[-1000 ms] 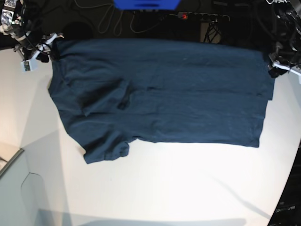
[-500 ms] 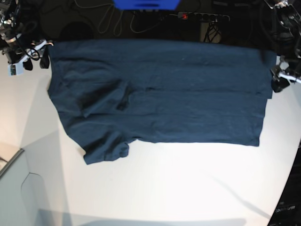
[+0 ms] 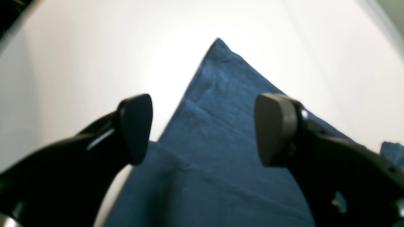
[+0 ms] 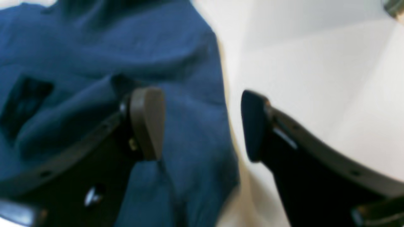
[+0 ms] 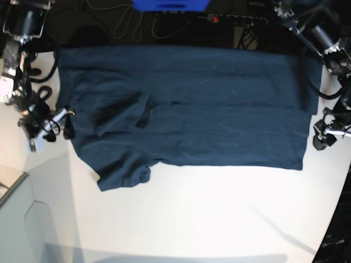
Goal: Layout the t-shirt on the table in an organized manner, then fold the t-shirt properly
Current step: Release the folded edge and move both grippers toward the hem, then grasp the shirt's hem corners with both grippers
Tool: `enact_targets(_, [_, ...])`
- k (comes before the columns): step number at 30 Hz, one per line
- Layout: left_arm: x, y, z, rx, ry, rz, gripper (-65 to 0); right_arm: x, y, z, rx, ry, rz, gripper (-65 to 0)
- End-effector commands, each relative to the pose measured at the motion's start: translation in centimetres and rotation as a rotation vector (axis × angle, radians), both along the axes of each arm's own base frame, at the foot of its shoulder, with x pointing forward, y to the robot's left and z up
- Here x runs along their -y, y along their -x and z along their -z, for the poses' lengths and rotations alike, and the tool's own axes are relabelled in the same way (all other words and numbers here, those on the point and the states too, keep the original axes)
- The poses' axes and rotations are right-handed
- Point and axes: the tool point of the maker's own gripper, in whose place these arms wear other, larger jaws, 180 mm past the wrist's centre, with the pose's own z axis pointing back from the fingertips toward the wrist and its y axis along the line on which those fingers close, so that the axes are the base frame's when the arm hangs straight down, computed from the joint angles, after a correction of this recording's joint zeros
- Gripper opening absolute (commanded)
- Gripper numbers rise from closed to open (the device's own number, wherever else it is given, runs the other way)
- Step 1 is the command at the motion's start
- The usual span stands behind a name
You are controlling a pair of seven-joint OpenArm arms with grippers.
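The dark navy t-shirt (image 5: pixel 186 109) lies spread flat on the white table (image 5: pixel 192 219), one sleeve pointing to the near left. My right gripper (image 5: pixel 60 130) hovers at the shirt's left edge. In the right wrist view it (image 4: pixel 200 124) is open, one finger (image 4: pixel 146 123) over the cloth (image 4: pixel 94 47) and the other over bare table (image 4: pixel 315 78). My left gripper (image 5: pixel 322 131) hangs just off the shirt's right edge. The left wrist view shows it (image 3: pixel 205 129) open above a pointed corner of the t-shirt (image 3: pixel 221 94), holding nothing.
A grey-white box corner (image 5: pixel 16 219) juts in at the near left. Beyond the table's far edge are a blue object (image 5: pixel 170 4), a power strip (image 5: pixel 236 19) and cables. The table edge curves away at the near right (image 5: pixel 334 219).
Both grippers have opened and left the shirt's far corners. Each arm has moved toward the near side along its edge of the shirt. The shirt has stayed flat.
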Motion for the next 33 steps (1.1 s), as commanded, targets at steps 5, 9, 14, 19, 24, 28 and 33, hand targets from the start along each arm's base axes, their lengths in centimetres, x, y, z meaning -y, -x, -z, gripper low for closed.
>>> enact_targets(5, [-1.5,-3.4,-1.4,0.015,-0.043,0.023,-16.0,0.7,-4.5,0.0,-0.007,-0.001,-0.017,-26.6])
enact_targets(9, [-1.3,-5.5,-0.9,0.036,-0.127,0.034,-16.0,0.2,-6.4,1.5,-0.073,0.046,-0.04,-26.5])
enact_targets(14, [0.1,-7.4,1.2,0.031,-0.154,0.066,-15.9,-0.3,-7.7,2.5,-0.043,0.062,-0.044,-26.5])
enact_targets(19, [0.9,-8.2,3.7,0.001,-0.147,0.072,-15.9,-0.9,-6.9,4.6,-0.075,0.04,-0.043,-26.6])
enact_targets(24, [1.3,-8.7,4.9,-0.004,-0.167,0.079,-15.9,-1.1,-6.5,5.1,-0.088,0.038,-0.048,-27.5])
enact_targets(28, [1.4,-9.3,5.5,-0.01,-0.17,0.084,-15.9,-1.3,-6.4,5.2,-0.09,0.035,-0.051,-38.4])
enact_targets(33, [1.6,-9.4,6.8,-0.025,-0.135,0.078,-15.9,-1.9,-6.4,5.3,-0.09,0.027,-0.056,-56.5])
